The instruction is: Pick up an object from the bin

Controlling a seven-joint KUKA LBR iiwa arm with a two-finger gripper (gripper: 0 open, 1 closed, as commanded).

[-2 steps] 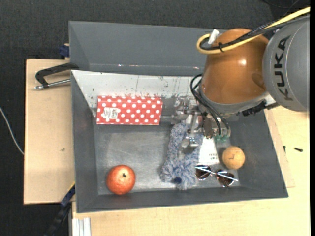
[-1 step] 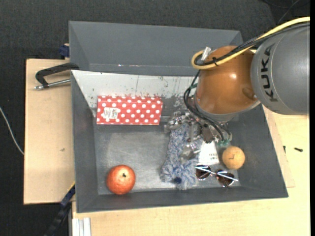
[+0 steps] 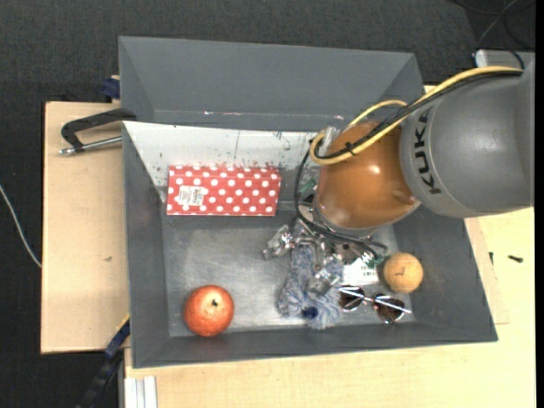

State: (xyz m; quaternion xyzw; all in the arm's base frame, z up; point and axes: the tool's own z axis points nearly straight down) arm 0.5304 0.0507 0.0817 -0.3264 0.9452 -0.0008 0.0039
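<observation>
My gripper (image 3: 308, 245) reaches down in the middle of the bin, just below the arm's orange cover. It sits right over the upper end of a crumpled blue-grey cloth (image 3: 302, 291) that stretches toward the bin's front wall. A pair of sunglasses (image 3: 374, 303) lies just right of the cloth. A small orange fruit (image 3: 402, 272) rests beside them, with a white and green packet (image 3: 363, 270) partly hidden between it and the gripper.
A red box with white dots (image 3: 223, 190) lies flat against the back left of the bin. A red apple (image 3: 208, 310) sits near the front left corner. The arm comes in from the right and covers the bin's back right part.
</observation>
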